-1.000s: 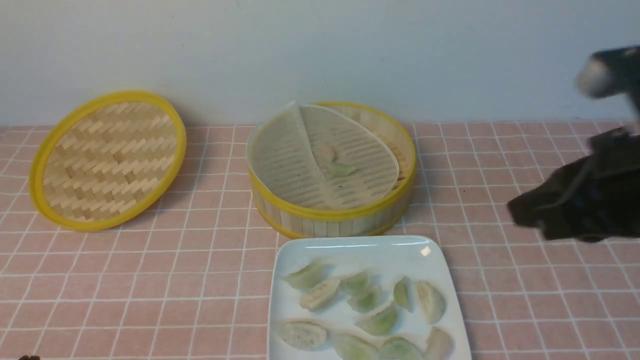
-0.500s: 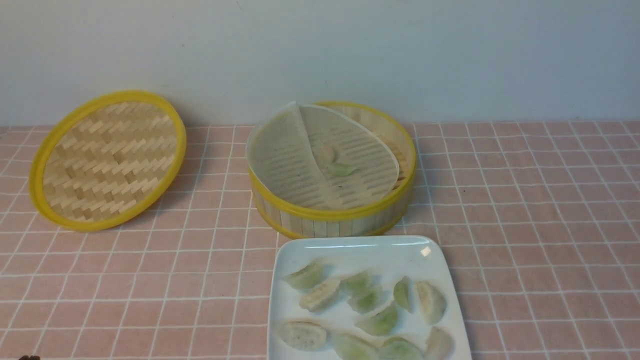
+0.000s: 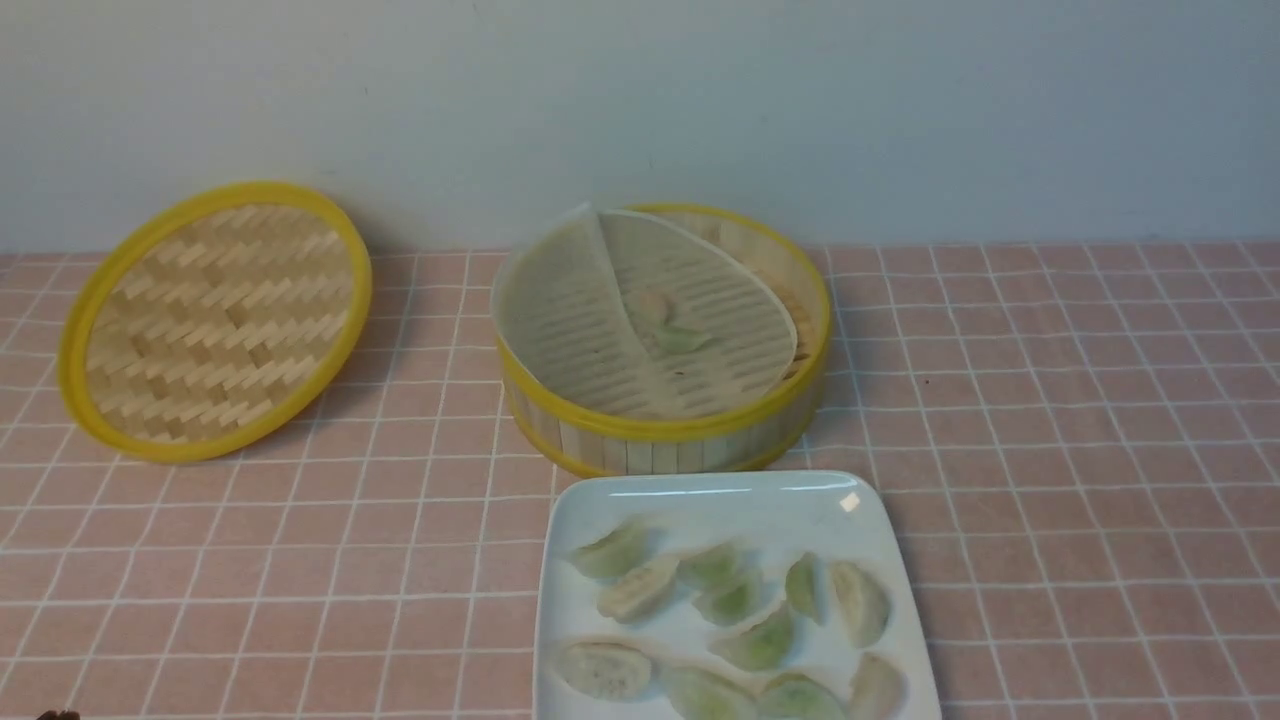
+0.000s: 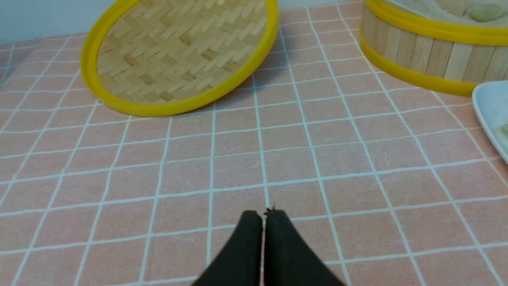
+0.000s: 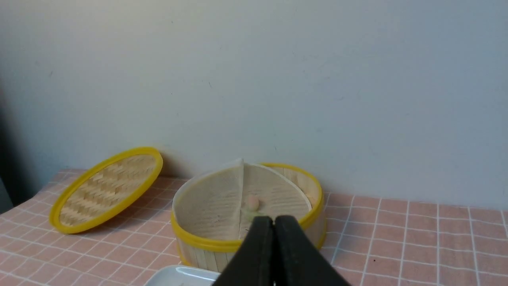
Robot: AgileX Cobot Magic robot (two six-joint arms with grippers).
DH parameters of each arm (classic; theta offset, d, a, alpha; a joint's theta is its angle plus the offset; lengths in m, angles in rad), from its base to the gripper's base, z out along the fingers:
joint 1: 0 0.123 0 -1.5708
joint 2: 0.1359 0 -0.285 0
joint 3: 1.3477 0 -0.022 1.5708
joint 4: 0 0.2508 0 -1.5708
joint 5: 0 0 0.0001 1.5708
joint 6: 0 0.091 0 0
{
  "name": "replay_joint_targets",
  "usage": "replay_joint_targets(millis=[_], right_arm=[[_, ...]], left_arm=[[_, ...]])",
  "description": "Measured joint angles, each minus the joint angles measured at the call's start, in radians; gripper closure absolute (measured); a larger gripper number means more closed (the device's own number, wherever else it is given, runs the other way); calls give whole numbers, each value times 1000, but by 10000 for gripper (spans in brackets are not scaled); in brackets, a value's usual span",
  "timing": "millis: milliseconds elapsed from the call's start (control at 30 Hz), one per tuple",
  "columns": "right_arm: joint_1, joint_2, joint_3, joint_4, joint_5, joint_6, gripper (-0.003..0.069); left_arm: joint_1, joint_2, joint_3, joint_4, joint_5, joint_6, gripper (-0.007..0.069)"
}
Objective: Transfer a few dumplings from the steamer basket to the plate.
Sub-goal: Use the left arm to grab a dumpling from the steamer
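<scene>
Front view: I see steamer basket far centre, bamboo-slat sides, yellow rims, perforated liner curled up at left. Two dumplings lie on liner. Plate just near of basket for short carry, glossy white square. It holds about ten pale crescents, so I judge task near done. Woven lid tilted far left, out of way.

Left wrist view: left gripper fingers pressed together, empty, over pink checked tablecloth.

Right wrist view: right gripper fingers pressed together, empty, facing basket.
</scene>
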Motion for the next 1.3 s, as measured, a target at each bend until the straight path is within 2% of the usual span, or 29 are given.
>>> replay_joint_targets(millis=[333, 500, 800, 900, 933, 1100, 1300], right_arm=[[0, 0, 6, 0, -116, 1, 672], [0, 0, 81, -47, -196, 25, 672], [-2, -5, 191, -71, -226, 29, 672], [-62, -27, 227, -71, -226, 29, 672], [-120, -31, 240, -71, -226, 29, 672], [-282, -32, 292, -53, -212, 29, 672], [-305, -32, 381, -55, -195, 29, 672]], left_arm=[[0, 0, 0, 0, 0, 0, 631], [0, 0, 0, 0, 0, 0, 631], [0, 0, 0, 0, 0, 0, 631], [0, 0, 0, 0, 0, 0, 631], [0, 0, 0, 0, 0, 0, 631], [0, 0, 0, 1, 0, 0, 631], [0, 0, 0, 1, 0, 0, 631]])
